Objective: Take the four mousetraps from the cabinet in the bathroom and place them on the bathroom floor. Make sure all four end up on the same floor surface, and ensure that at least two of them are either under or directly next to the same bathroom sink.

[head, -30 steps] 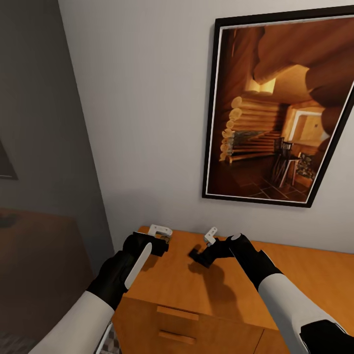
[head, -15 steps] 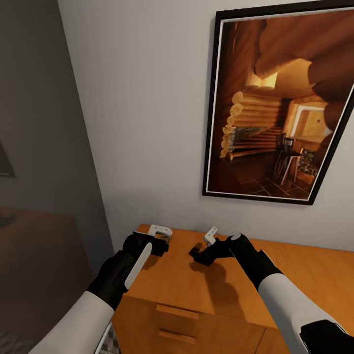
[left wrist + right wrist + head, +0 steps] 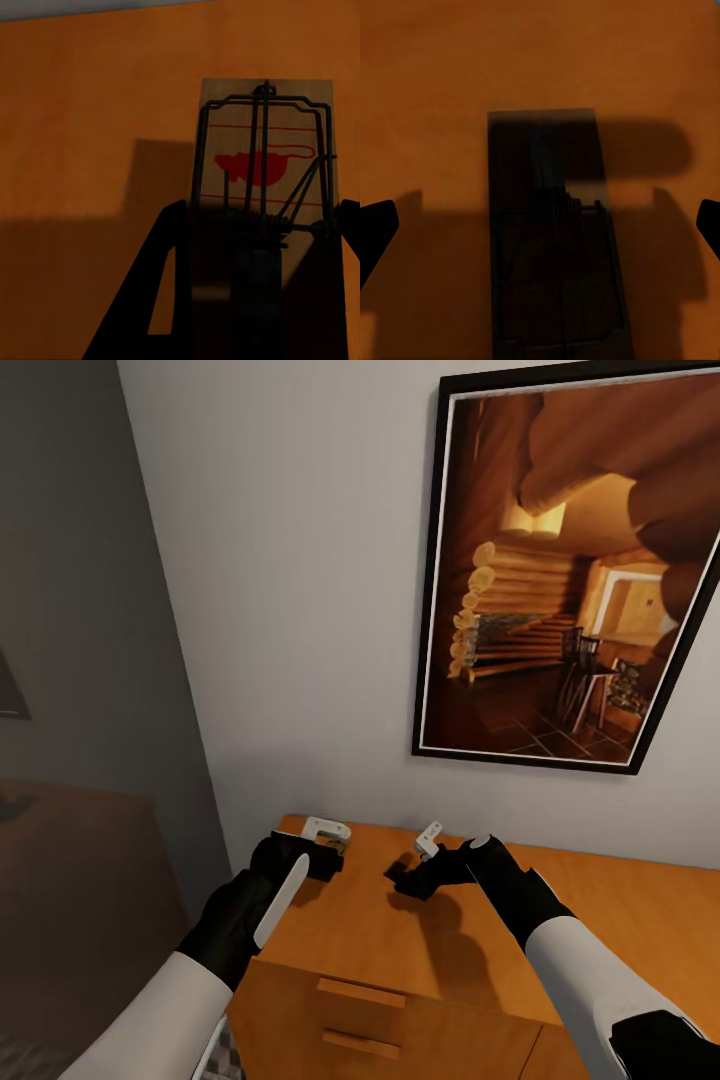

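Both arms reach forward over the cabinet, wrists bent down. The left gripper is clamped on a mousetrap. The right gripper has fingers spread wide — another trap lies flat between them, in shadow.

- Under my left gripper, black, the mousetrap is tan with a red mouse print and dark wire.
- The cabinet top beneath both my hands is orange-brown.
- My forearms are white, wrists black.
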Tool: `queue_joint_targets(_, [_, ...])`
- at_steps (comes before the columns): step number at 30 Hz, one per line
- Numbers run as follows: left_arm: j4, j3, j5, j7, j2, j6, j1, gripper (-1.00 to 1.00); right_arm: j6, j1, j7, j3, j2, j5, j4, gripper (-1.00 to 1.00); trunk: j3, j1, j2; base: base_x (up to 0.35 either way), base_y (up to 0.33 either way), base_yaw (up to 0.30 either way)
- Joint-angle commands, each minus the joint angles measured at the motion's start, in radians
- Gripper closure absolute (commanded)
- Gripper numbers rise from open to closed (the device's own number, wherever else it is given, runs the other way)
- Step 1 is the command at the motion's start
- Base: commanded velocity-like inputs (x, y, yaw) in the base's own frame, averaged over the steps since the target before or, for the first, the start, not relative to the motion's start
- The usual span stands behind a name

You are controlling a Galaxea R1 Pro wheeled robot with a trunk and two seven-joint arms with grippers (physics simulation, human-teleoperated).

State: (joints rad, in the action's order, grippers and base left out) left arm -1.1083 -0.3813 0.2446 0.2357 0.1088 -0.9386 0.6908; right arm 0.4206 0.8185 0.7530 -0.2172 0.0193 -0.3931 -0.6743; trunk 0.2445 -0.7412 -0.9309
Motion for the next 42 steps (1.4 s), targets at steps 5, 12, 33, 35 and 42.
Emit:
queue_joint_targets(5, [-0.001,-0.001,0.01,0.01,0.0,-0.004,0.001,1.0,0.003,0.001,0.005,-0.002,0.001,-0.007,-0.002,-1.0,0.001,0.0,-0.001,0.0,0.0,0.0])
queue_joint_targets(12, [-0.001,-0.002,0.01,0.01,0.0,-0.005,0.001,1.0,0.003,0.001,0.005,-0.002,0.001,-0.007,-0.002,-1.0,0.005,-0.004,-0.008,0.0,0.0,0.0])
queue_joint_targets(33, [-0.001,-0.002,0.01,0.01,0.0,-0.005,0.001,1.0,0.003,0.001,0.005,-0.002,0.002,-0.007,-0.002,-1.0,0.039,-0.046,-0.085,0.0,0.0,0.0])
queue_joint_targets(35, [-0.001,-0.002,0.01,0.01,0.0,-0.005,0.001,1.0,0.003,0.001,0.005,-0.002,0.002,-0.007,-0.002,-1.0,0.042,-0.05,-0.092,0.0,0.0,0.0])
queue_joint_targets(42, [-0.001,-0.002,0.01,0.01,0.0,-0.005,0.001,1.0,0.003,0.001,0.005,-0.002,0.002,-0.007,-0.002,-1.0,0.052,-0.062,-0.113,0.0,0.0,0.0])
